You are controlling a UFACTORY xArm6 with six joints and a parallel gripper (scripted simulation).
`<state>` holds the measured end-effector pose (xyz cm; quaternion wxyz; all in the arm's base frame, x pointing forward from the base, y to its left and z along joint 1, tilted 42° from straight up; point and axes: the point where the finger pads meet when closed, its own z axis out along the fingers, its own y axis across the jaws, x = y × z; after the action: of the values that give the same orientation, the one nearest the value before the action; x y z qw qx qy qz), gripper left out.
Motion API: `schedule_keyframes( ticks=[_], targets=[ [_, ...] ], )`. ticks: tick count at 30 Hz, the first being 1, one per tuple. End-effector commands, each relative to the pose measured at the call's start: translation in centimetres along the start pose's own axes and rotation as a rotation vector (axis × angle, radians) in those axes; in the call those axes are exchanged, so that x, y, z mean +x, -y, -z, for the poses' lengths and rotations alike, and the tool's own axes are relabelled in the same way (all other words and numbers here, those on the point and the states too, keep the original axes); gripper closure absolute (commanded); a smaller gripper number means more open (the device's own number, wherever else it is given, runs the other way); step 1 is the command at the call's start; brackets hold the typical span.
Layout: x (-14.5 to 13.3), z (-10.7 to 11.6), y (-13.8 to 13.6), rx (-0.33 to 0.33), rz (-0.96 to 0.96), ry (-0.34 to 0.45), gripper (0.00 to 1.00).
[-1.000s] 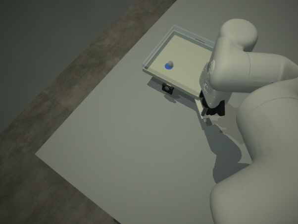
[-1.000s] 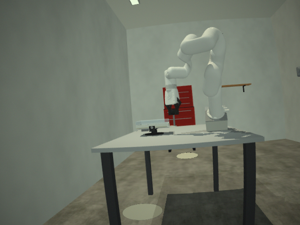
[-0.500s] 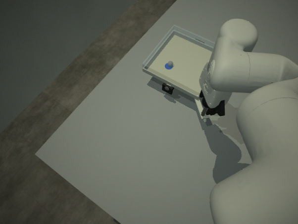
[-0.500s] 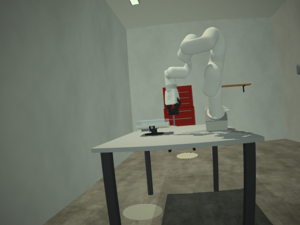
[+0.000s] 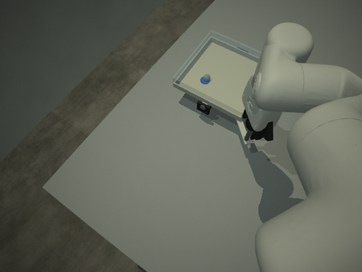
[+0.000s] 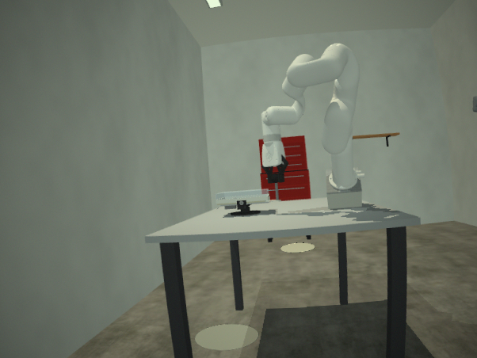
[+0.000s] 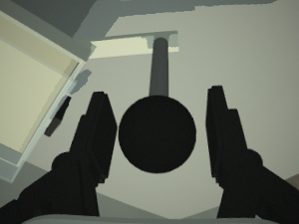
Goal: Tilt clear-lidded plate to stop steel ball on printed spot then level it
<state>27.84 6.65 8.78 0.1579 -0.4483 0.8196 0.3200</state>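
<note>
The clear-lidded plate (image 5: 217, 75) rests on a black pivot stand (image 5: 203, 107) and looks about level in the side view (image 6: 242, 196). The steel ball (image 5: 207, 77) sits on the upper right edge of the blue printed spot (image 5: 204, 80). A handle with a round black knob (image 7: 156, 135) on a dark stem (image 7: 158, 68) rises from a tab at the plate's near corner. My gripper (image 7: 158, 107) (image 5: 260, 133) is open around the knob, with a gap on each side of it. It also shows beside the plate's corner and above the handle (image 6: 276, 178).
My arm's base (image 6: 344, 196) stands on the table to the right of the plate. A red drawer cabinet (image 6: 283, 168) is behind the table. The table's left edge runs close to the plate's far side.
</note>
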Motion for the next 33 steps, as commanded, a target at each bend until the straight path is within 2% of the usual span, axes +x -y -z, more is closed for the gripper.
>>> schedule_keyframes(
  ticks=[1, 15, 33],
  targets=[
    [-0.1, 0.2, 0.1, 0.003, 0.001, 0.001, 0.39],
    [-0.1, 1.5, 0.1, 0.003, 0.001, 0.001, 0.39],
    [-0.1, 4.3, 0.1, 0.003, 0.001, 0.001, 0.39]
  ],
)
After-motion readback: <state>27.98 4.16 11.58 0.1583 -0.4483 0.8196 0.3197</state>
